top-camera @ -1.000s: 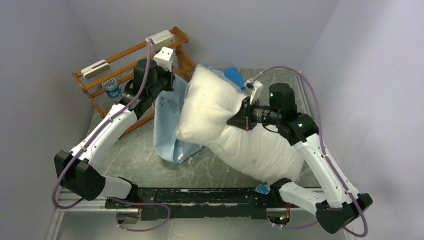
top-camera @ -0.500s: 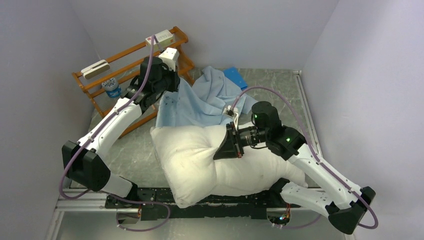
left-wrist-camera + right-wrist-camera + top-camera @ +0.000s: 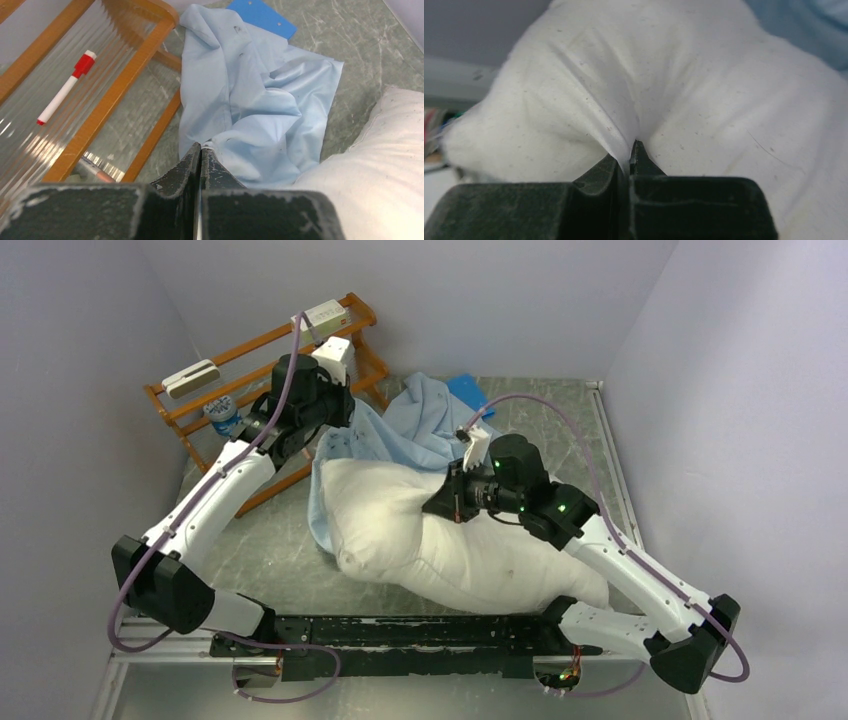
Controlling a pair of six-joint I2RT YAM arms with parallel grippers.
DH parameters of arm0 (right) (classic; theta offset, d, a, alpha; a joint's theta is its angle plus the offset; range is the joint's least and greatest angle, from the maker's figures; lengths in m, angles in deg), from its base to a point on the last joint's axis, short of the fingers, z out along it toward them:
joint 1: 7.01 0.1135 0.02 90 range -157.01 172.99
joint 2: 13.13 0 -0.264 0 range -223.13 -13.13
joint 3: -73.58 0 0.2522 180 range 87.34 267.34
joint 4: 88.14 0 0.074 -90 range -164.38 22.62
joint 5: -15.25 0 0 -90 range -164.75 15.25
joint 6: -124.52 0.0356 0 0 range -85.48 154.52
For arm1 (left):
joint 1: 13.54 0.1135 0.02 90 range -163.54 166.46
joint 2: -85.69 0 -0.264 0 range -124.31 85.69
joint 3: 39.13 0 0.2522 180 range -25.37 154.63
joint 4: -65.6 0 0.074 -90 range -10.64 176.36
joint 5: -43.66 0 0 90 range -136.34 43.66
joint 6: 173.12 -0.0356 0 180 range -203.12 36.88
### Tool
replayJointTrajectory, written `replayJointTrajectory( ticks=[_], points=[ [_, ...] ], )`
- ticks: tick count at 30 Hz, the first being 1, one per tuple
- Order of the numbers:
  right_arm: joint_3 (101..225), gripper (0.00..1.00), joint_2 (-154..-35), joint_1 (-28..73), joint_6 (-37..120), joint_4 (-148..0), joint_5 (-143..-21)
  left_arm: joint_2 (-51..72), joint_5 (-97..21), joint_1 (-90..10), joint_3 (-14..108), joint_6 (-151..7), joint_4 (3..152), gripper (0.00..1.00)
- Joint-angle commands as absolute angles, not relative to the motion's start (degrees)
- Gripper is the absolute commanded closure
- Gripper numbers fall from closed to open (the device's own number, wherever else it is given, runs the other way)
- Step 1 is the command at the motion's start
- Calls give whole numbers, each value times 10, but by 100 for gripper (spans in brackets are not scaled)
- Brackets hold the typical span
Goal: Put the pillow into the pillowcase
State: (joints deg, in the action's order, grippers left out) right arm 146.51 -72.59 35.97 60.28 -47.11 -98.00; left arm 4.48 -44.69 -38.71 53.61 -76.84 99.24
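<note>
The white pillow (image 3: 470,555) lies across the middle of the table, its left end held up over the pale blue pillowcase (image 3: 420,430). My right gripper (image 3: 447,502) is shut on a pinch of the pillow's cover (image 3: 624,125), on top near its middle. My left gripper (image 3: 335,420) is shut on an edge of the pillowcase (image 3: 255,95), at its far left corner beside the rack. The pillowcase is crumpled and spread behind the pillow; its opening cannot be made out. The pillow (image 3: 380,165) fills the lower right of the left wrist view.
An orange wooden rack (image 3: 255,355) stands at the back left, with a red-capped marker (image 3: 65,86) on its clear shelf and a bottle (image 3: 224,416) beside it. A stiff bright-blue sheet (image 3: 470,392) lies at the back, partly under the pillowcase. Walls close both sides.
The right gripper swung the pillow down off the pillowcase toward the front, then carried it partway back over the pillowcase's near edge. The left gripper kept its hold near the rack.
</note>
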Motion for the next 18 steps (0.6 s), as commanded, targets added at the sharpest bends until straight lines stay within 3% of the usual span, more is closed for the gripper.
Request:
replayJointTrajectory(
  ticks=[1,5,12,18],
  points=[
    [1499,100,-713,356,577,-379,-697,67,-483,-382,563,-785,1029,95],
    [1489,100,-714,356,572,-358,-582,76,-402,-382,563,-767,1030,95],
    [1523,100,-725,356,572,-362,-491,83,-230,-382,547,-653,984,95],
    [1645,100,-750,356,528,-301,-372,48,-314,-382,605,-675,1008,95]
  ],
)
